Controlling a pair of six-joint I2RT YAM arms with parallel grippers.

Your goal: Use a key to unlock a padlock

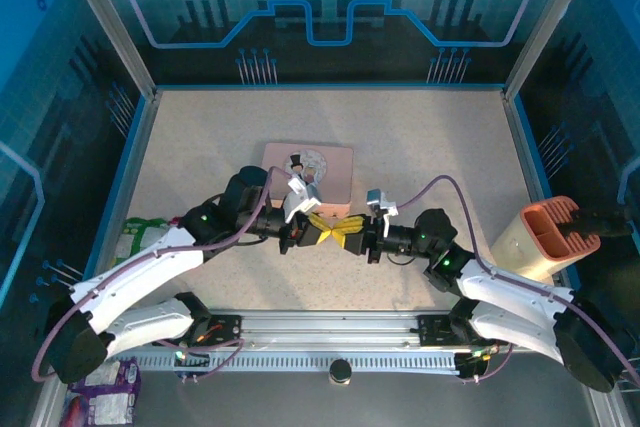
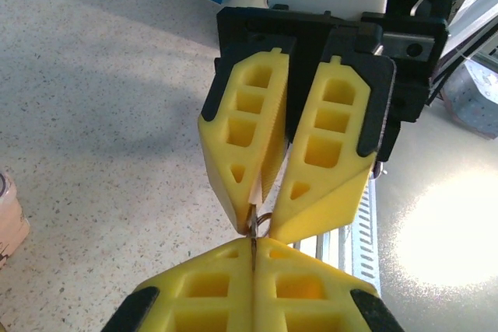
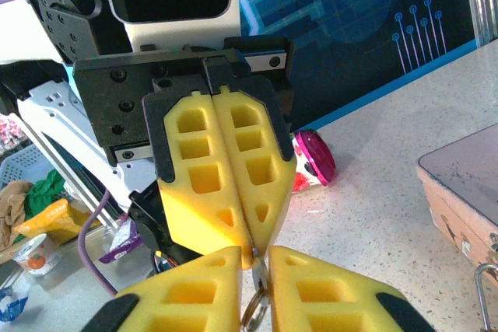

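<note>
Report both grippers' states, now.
Left gripper: closed, pinching the key.
Right gripper: fingertips around the key's ring; grip cannot be told.

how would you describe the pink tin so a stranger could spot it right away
On the speckled beige table inside the blue enclosure, look at the middle. The pink tin lies flat there. Unlike the tall peach container at the right edge, it is rectangular with a round pale picture on its lid.
</note>
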